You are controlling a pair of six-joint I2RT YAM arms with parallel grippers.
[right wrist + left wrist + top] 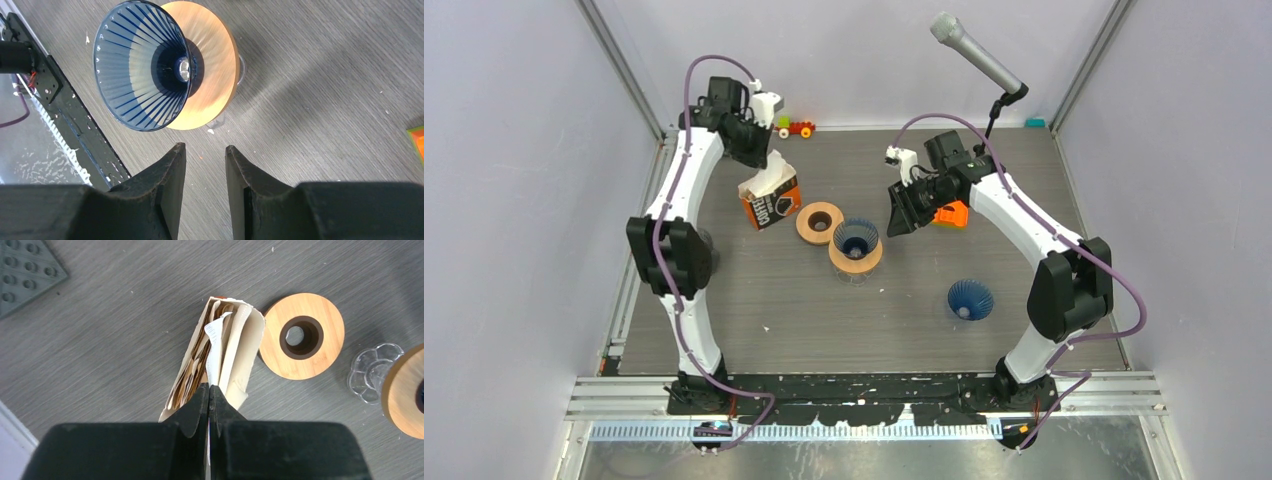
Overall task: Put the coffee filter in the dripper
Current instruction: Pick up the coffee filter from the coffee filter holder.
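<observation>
An open pack of coffee filters (770, 200) stands at the back left of the table, brown and white sheets fanning out of its top (200, 352). My left gripper (208, 387) sits right over the pack, shut on one white coffee filter (216, 345), a thin white edge showing between its jaws. The blue ribbed dripper (856, 238) rests on a wooden collar over a glass stand at mid-table. My right gripper (205, 147) hovers just right of the dripper (142, 65), open, with only bare table between its fingers.
A loose wooden ring (820, 222) lies between the pack and the dripper. A second blue dripper (970, 299) sits at the front right. An orange piece (952, 214) lies under the right arm. A microphone (977, 55) and a small toy (796, 128) stand at the back.
</observation>
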